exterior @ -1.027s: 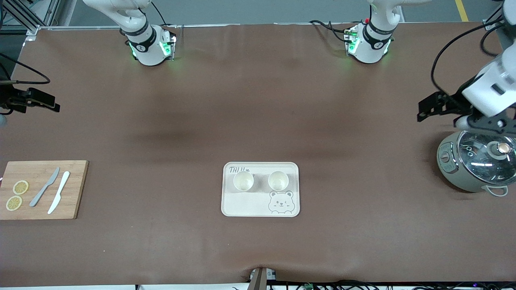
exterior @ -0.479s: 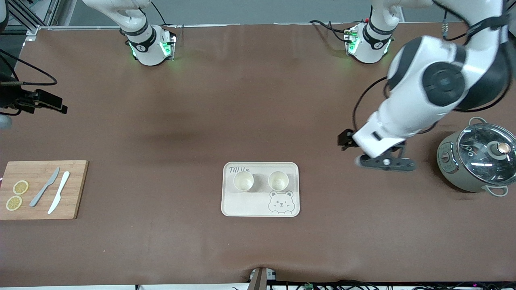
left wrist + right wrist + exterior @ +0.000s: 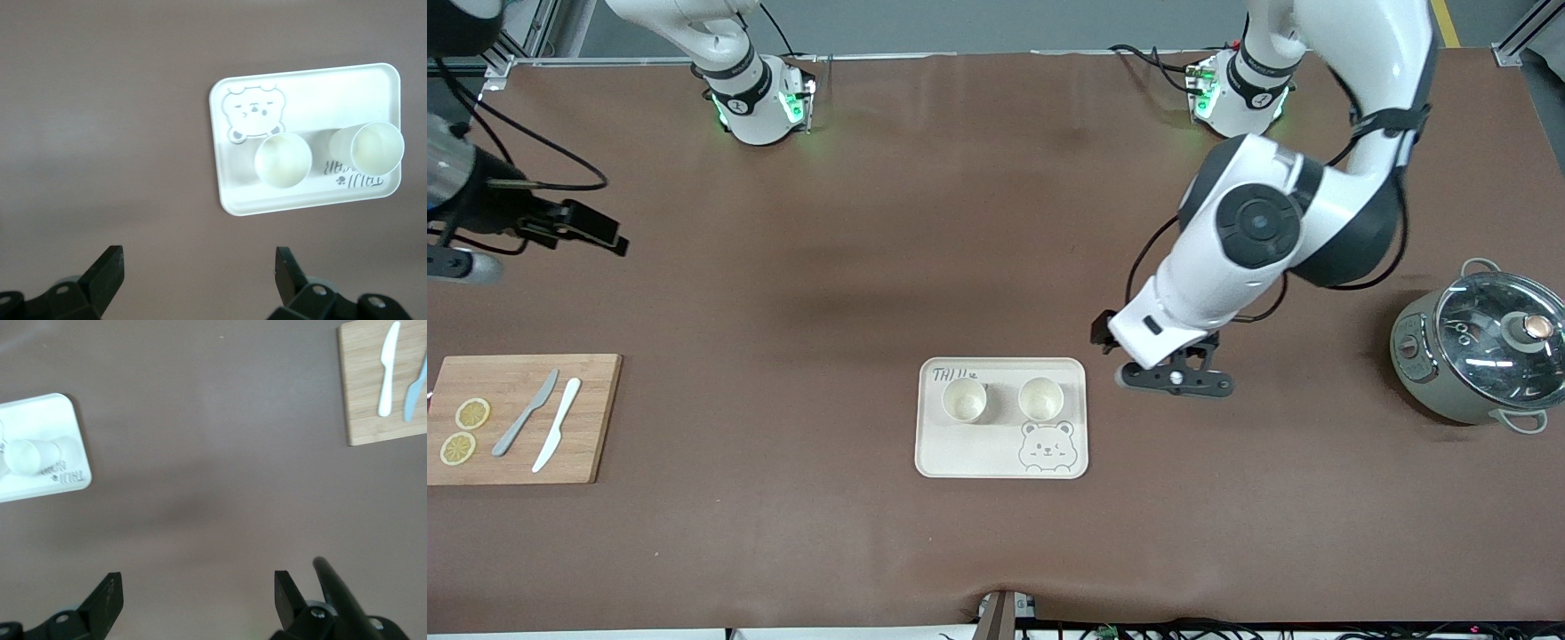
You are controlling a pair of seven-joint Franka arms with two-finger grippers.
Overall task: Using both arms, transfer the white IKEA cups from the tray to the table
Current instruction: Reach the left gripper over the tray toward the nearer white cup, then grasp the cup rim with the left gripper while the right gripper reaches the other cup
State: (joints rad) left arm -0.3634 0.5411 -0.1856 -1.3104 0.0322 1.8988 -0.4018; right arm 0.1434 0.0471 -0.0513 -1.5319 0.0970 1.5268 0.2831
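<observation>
Two cups (image 3: 964,399) (image 3: 1040,398) stand on the tray (image 3: 969,449); left claw (image 3: 1176,380) hovers beside it, spread — right claw (image 3: 560,227), also spread, over bare tabletop.

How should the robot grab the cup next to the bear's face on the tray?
Probably from straight above, pinching the rim of the cup: it stands upright, mouth open, and the second cup stands close beside it. The open left gripper hovers nearest.

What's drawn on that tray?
A grey outline bear face on the cream tray, clearest in the left wrist view.
</observation>
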